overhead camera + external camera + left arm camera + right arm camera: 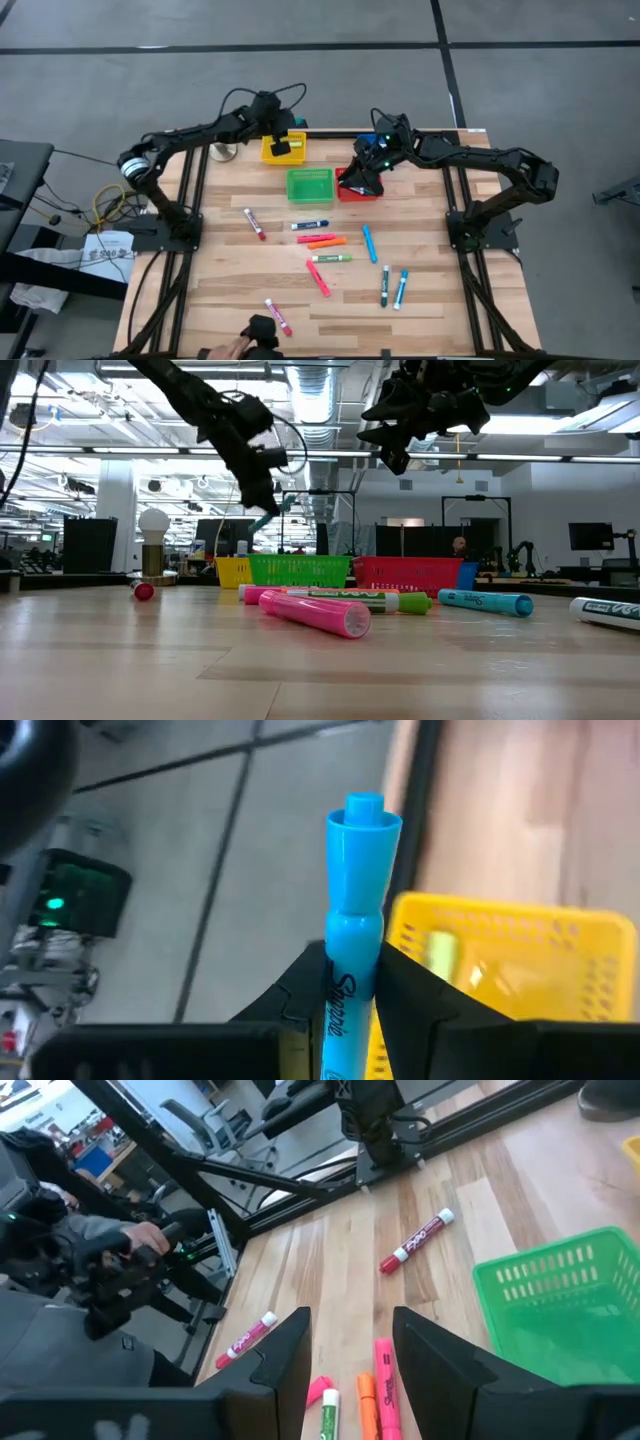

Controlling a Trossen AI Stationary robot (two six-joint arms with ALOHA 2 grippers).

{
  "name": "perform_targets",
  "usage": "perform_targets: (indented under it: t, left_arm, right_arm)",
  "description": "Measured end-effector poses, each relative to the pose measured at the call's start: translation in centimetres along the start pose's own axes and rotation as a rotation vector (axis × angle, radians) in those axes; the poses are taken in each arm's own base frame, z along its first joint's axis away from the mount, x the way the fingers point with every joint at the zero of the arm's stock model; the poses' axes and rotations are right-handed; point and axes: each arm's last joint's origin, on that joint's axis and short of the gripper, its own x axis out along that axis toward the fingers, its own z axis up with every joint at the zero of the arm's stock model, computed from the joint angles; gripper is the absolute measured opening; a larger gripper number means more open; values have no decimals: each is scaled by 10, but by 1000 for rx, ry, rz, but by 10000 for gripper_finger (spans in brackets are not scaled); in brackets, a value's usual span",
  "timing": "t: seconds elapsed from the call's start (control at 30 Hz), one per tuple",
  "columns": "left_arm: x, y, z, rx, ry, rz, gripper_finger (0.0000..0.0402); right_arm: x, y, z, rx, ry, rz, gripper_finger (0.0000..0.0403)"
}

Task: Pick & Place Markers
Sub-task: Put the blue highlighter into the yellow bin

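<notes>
Starting at the left, I have my left gripper [348, 990] raised over the small square yellow mesh basket [283, 148] at the far edge of the wooden tabletop [230, 290], jaws clenched on a light-blue capped Sharpie marker [354, 920] that stands up between them, cap end out. Next along sits the green mesh basket [310, 185], and nearer me the loose felt-tip markers lie scattered flat on the boards: a red one [254, 223], a blue one [310, 225], pink and orange ones [322, 241], a green one [331, 258] and three teal-blue ones [385, 270] toward the right. Farther right, my right gripper [350, 1342] hangs above the red mesh basket [357, 190], jaws released and holding nothing. A person's hand [228, 349] shows at the near tabletop edge.
</notes>
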Motion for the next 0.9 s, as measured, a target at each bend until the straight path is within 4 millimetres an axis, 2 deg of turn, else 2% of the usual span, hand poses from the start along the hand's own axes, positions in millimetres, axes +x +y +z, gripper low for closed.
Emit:
perform_targets:
  t: [0.23, 0.57, 0.77, 0.9]
  left_arm:
    - [21, -19, -8, 46, 85, -105, 66]
    - [20, -22, -13, 54, 124, -143, 66]
    - [20, -24, -13, 57, 127, -148, 66]
    - [19, -24, -13, 57, 124, -163, 66]
  right_arm:
    - [-3, -3, 3, -115, -27, -15, 131]
    - [-29, -23, 13, -145, -118, -154, 131]
    - [-47, -28, 15, -105, -159, -402, 131]
    - [-54, -22, 2, -83, -183, -568, 131]
